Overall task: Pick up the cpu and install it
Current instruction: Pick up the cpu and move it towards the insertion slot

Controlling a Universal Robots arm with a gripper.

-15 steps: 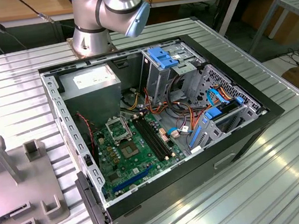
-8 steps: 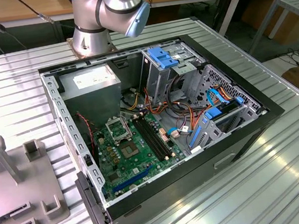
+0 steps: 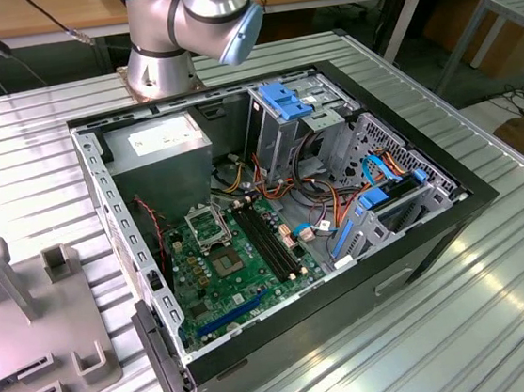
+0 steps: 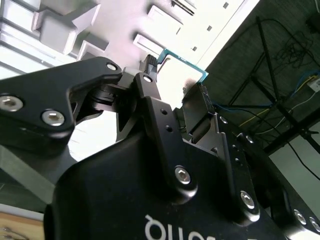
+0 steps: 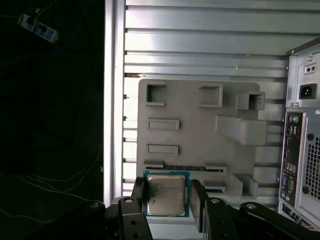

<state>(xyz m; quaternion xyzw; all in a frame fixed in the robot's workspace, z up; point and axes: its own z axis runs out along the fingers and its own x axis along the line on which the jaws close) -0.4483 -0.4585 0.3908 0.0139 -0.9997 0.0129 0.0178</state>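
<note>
While my gripper [image 5: 167, 199] gripped the cpu [image 5: 166, 194] by two opposite edges, the grey tray [image 5: 200, 125] beyond it, I judged the cpu light, stiff, and fragile underneath, so edges only.

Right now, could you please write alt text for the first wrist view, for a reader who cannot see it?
The fingers of the gripper clamp the cpu by two opposite edges, its silver metal top facing the camera. Behind it lie a grey parts tray on a ribbed metal table and the rear panel of a computer case.
</note>
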